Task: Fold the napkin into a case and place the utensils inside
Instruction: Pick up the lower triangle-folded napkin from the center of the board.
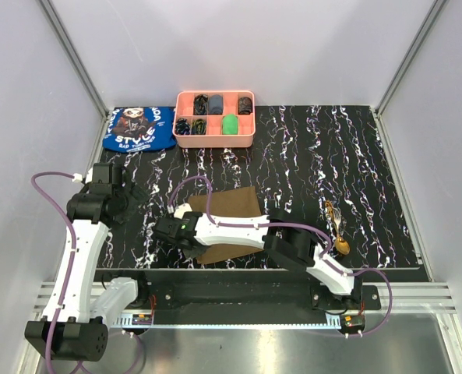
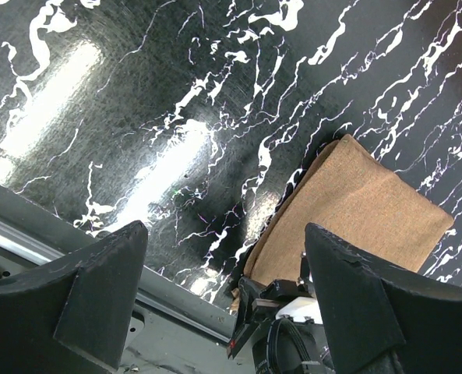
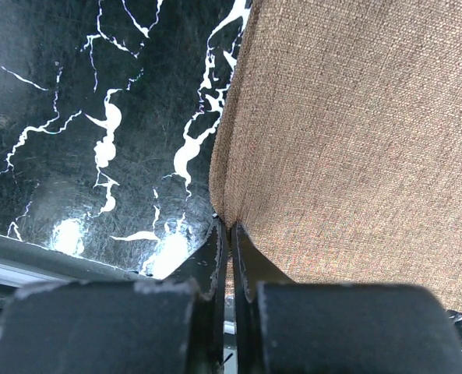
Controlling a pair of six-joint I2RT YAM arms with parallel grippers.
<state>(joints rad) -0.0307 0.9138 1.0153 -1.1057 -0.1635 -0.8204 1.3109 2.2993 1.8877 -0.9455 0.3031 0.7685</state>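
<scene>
Napkin first: the olive-brown cloth lies flat on the black marbled table, on the near side of the pink tray and well apart from it, roughly in line with the tray's right half. From my right wrist, the napkin shows a rounded, doubled edge on its left side, like a fold.

My right gripper sits at the napkin's left corner, the one farthest from the tray. Its fingers are pressed together with the cloth's edge pinched between the tips. Close up, the right gripper shows only a hairline between the two pads, and the fabric runs straight down into it.

My left gripper hangs over the table on the near side of the tray and off to its left. It is spread wide and has hold of nothing. Between the fingers of the left gripper I see bare table and, low in the gap, the napkin's left edge and my right gripper, with the rest of the napkin beyond the right finger.

A gold-brown spoon and a slim matching fork lie on the table on the near side of the tray and well to its right. The fork is the closer of the two to the tray. Neither touches the napkin.

A blue cloth with white lettering lies just beside the tray's left end. The tray's compartments hold small dark things and one green item.
</scene>
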